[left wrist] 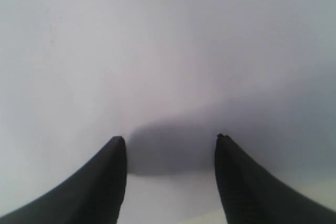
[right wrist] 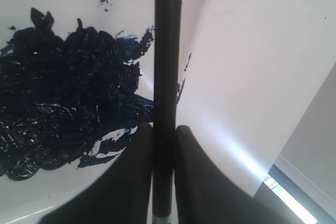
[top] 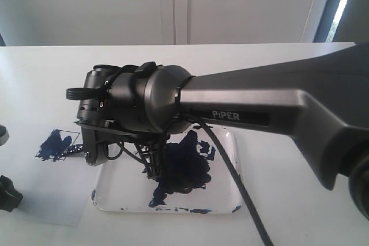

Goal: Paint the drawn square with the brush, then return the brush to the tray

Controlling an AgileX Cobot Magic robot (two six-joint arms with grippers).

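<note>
Black brush pinched over the tray

Your brush (right wrist: 168,51) looks a thin, stiff, light stick with a smooth shaft that could twist, so grip it on the handle, clear of the wet tip, which is out of sight. The right jaws are nearly closed on it above the tray (right wrist: 52,3) edge, beside the navy blot (right wrist: 58,103). The drawn square (top: 56,145) on the paper sheet (top: 52,200) looks only partly filled navy. The left jaws hang apart, empty.

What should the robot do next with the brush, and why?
Probably go on painting the drawn square with the brush. The right gripper pinches it over the tray's edge, beside the navy paint blot. The drawn square looks only partly filled with navy paint, so the painting doesn't seem done.
</note>
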